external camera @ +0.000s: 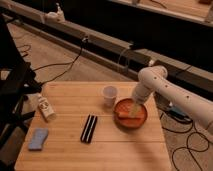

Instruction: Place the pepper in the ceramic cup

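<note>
The pepper [127, 117] is an elongated orange-red shape lying in the round reddish-orange bowl [131, 114] at the right of the wooden table. The ceramic cup [109, 96] is a small pale cup standing upright just left of the bowl. My gripper [134, 108] hangs from the white arm [165, 90] and hovers over the bowl, right above the pepper's right end.
A black rectangular object [89, 128] lies at the table's middle. A white labelled bottle [45, 107] lies at the left, a blue sponge [38, 139] at the front left. Cables run over the floor behind and to the right of the table [90, 155].
</note>
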You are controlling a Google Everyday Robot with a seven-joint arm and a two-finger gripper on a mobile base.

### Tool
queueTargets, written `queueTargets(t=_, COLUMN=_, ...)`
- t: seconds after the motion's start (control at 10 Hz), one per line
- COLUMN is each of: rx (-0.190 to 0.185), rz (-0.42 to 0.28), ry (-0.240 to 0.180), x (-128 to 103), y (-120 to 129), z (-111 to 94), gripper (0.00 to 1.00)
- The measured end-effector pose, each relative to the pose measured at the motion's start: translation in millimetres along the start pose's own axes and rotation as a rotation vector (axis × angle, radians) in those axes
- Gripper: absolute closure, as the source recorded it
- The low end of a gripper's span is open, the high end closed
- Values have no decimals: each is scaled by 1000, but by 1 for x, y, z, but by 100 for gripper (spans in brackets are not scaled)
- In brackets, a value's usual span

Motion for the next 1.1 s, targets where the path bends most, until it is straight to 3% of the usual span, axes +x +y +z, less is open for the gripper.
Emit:
queueTargets(t=0.5, rx=-126, rz=22, ry=2, x=-4, y=10, z=54, gripper=26)
queueTargets(t=0.8, rx=-137, rz=16, ry=6, x=-4, y=6, z=63, gripper=53)
queueTargets(t=1.1, rx=-107, rz=13, ry=3, x=-4, y=-2, z=52, gripper=85)
